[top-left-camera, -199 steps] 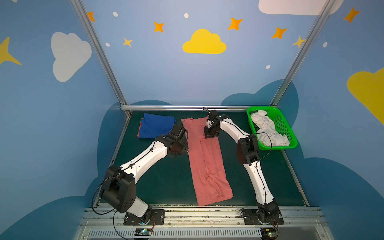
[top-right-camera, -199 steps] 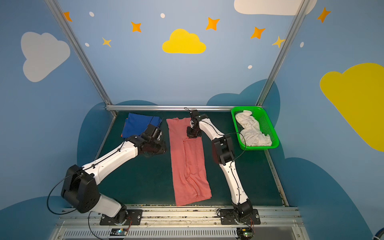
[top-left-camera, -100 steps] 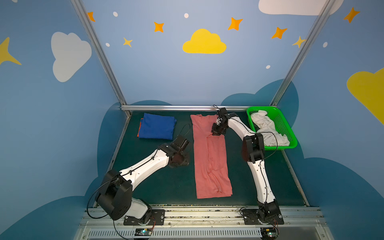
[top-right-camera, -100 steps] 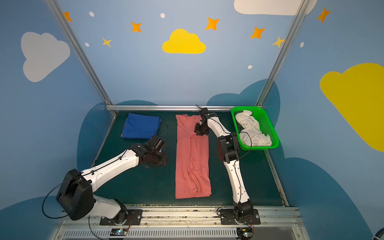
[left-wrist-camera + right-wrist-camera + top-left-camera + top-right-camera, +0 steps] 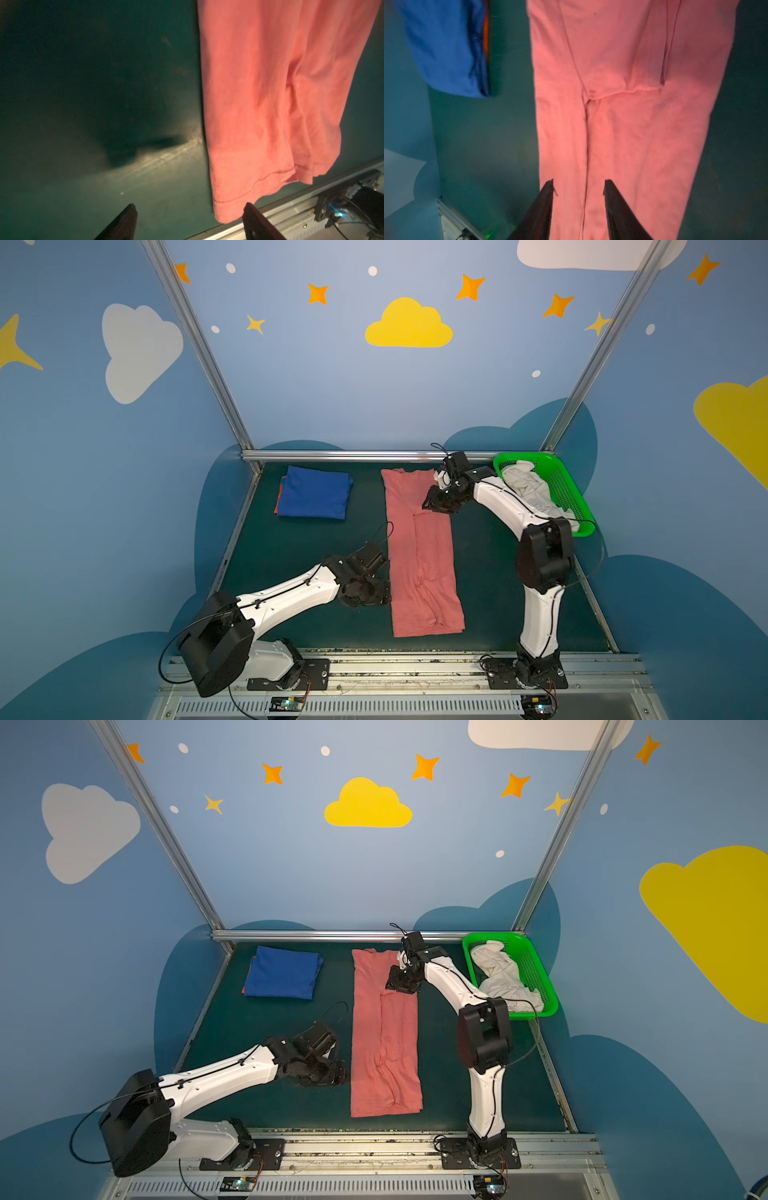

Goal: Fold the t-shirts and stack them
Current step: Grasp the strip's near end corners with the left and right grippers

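Observation:
A salmon-pink t-shirt lies as a long narrow strip down the middle of the mat. At the back left, a folded royal blue t-shirt rests on an orange t-shirt, of which only an edge shows. A crumpled white t-shirt fills the basket. My left gripper is open beside the pink strip's left edge, near the hem, and holds nothing. My right gripper is open just above the strip's far part.
The green mesh basket stands at the back right corner. A metal rail closes the back of the mat, and the arms' base rail runs along the front. Dark green mat lies between the blue stack and the pink strip.
Both grippers have opened and let go of the pink shirt, which now lies straighter and further right. The left gripper has drawn back toward the front along the strip's left edge.

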